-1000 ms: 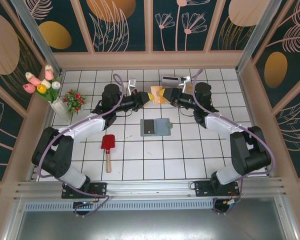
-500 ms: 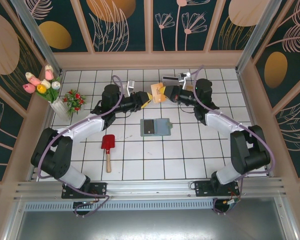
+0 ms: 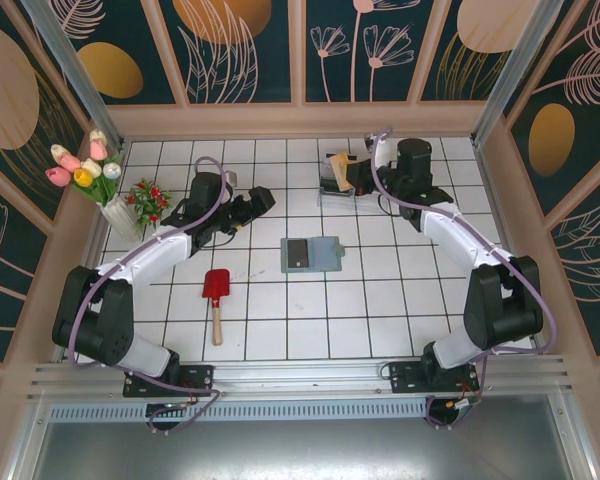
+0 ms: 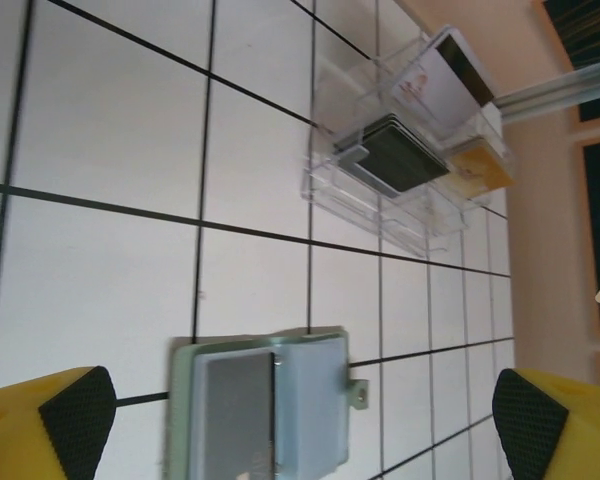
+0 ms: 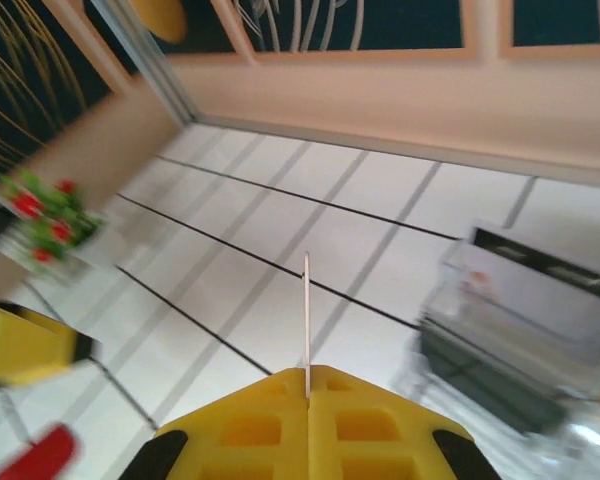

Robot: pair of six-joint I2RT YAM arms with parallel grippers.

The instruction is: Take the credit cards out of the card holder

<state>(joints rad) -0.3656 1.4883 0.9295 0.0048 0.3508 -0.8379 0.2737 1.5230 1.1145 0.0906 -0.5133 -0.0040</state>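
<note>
- A white tiled surface with dark grout lines sits inside a tan frame, with dark panels painted with gold and pink plants behind it.
- The card holder lies open and flat near the middle of the surface, well apart from both arms. A grey card sits in its left half.
- In the left wrist view the card holder lies on the tiles below the camera, with the grey card tucked in its pocket.
- The left fingers hover over the tiles to the left of the card holder. They are spread wide apart with nothing between them. Their black pads stand at opposite edges of the wrist view.
- The right fingers are at the far side of the surface, just above the clear boxes.
- In the right wrist view the right fingers are pressed together on a thin credit card. The card is seen edge-on and stands straight up from the tips, so its face cannot be read.
- The clear boxes hold a dark card and a white card with a black stripe.
- A tan-gold card shows at their far end. Whether it sits in a compartment or behind the plastic cannot be told.
- A red toy shovel lies on the tiles on the left side, nearer the arm bases than the left fingers.
- A vase of tulips and a small red-flowered plant stand at the left edge.
</note>
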